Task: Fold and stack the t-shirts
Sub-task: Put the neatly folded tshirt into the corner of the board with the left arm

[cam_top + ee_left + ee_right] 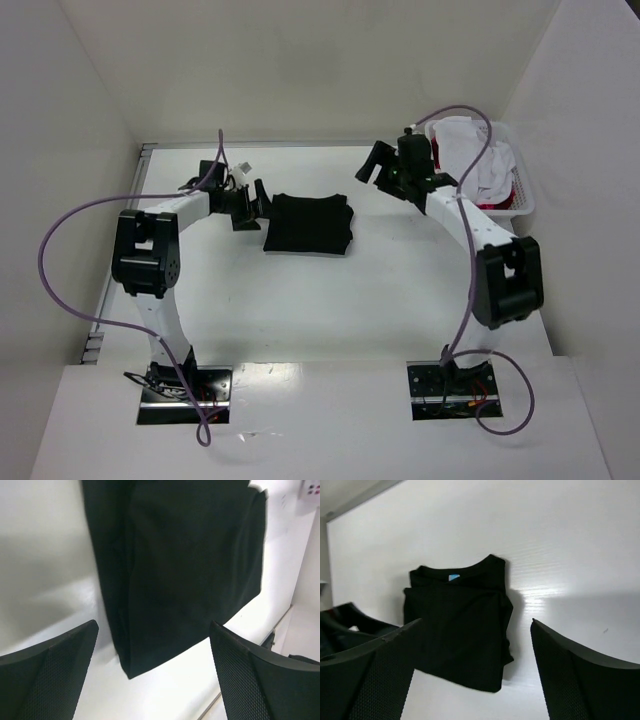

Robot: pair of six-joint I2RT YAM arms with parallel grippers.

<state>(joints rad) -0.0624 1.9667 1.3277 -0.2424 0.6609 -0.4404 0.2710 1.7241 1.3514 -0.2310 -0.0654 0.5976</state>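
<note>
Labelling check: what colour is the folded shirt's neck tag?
Tag is light blue, best in right wrist view.

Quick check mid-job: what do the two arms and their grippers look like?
Both the left arm and right arm have white links with bulky black joint housings. A lilac cable loops along each. The left gripper and right gripper are black, with broad wedge-shaped fingers faced in a fine mesh texture.
</note>
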